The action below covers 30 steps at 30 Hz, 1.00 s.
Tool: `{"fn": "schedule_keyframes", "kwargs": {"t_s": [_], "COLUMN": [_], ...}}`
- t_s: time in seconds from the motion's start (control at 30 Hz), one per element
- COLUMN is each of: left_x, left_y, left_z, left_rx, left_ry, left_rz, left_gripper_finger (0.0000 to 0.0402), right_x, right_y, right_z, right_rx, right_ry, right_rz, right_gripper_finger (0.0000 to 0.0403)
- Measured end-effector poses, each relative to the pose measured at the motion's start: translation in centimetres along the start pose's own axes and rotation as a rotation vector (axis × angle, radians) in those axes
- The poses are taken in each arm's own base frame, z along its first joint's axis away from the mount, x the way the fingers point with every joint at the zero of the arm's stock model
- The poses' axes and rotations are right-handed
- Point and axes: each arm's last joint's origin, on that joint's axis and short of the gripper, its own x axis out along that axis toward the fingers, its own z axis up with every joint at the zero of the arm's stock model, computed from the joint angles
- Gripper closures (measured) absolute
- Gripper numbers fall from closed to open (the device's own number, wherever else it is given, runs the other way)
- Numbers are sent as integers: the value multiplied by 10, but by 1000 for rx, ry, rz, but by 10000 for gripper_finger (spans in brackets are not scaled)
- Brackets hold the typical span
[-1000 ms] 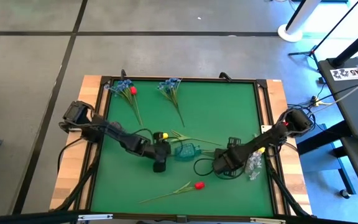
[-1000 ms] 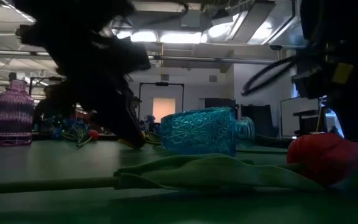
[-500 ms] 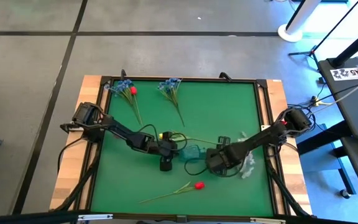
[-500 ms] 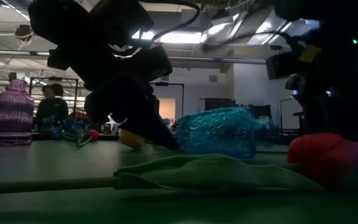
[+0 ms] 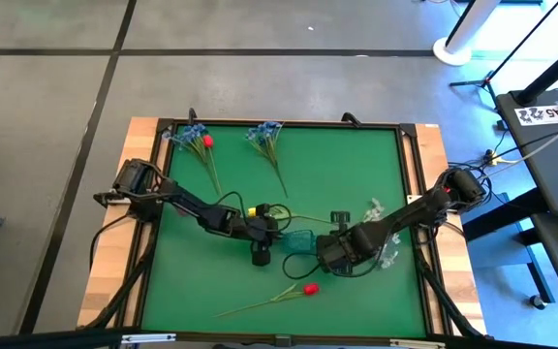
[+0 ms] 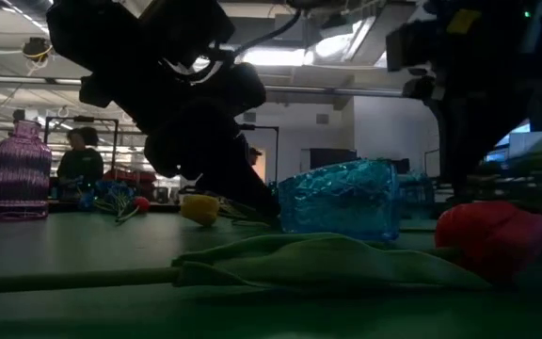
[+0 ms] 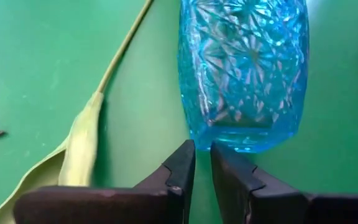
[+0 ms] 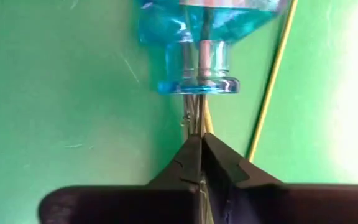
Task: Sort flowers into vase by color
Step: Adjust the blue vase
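Observation:
A blue glass vase (image 5: 296, 239) lies on its side mid-table. My left gripper (image 5: 267, 238) stands at its base, fingers almost together with nothing between them. At the vase's mouth (image 8: 197, 84), my right gripper (image 8: 199, 142) is shut on thin stalks that run into the neck. White blossoms (image 5: 374, 206) show beside the right arm. A yellow tulip (image 5: 255, 209) lies just beyond the vase, its stalk (image 7: 120, 50) flat on the mat. The red tulip (image 5: 310, 289) lies nearer the front edge. My left gripper meets the vase's base (image 7: 229, 144) with its fingertips (image 7: 185, 155), coming in low along the vase from the table's left; whether they press it cannot be told. My right gripper pinches the thin stalks (image 8: 196, 121) at its fingertips, just outside the vase's mouth. It comes steeply from above. The stalks' ends reach into the neck.
Blue sprigs with a red bud (image 5: 197, 139) and another blue sprig (image 5: 264, 134) lie at the far edge. A pale cluster (image 5: 387, 254) sits by the right arm. A purple vase (image 6: 19, 169) shows far left in the low view. People stand in the room behind.
My left gripper has slid toward the right, up to the vase's base. My right gripper has risen and gone left to the vase's mouth. The vase has shifted a little to the right on the mat.

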Motion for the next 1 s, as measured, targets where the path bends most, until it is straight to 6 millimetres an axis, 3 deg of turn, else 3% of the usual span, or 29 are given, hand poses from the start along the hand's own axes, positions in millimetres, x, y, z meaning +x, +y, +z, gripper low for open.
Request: {"fn": "schedule_keyframes", "kwargs": {"t_s": [0.17,0.37,0.5,0.6,0.8,1.0], "left_x": [0,0,-1,-1,6,27], "left_y": [-2,-2,-3,-5,-7,-12], "left_z": [0,0,-1,-1,-4,-18], "left_rx": [3,3,7,9,-5,-14], "left_ry": [-2,1,2,3,-24,-80], "left_rz": [-3,-2,-6,-9,-16,-66], "left_gripper_finger": [351,351,351,351,351,351], "right_x": [0,0,-1,10,38,42], "right_y": [-3,-2,-5,-4,-3,-9], "right_z": [-3,-3,-15,-24,-36,-35], "right_rx": [26,52,91,129,149,154], "right_ry": [45,57,185,219,163,120], "right_rz": [11,30,8,31,33,-40], "right_gripper_finger": [342,236,164,130,133,223]}}
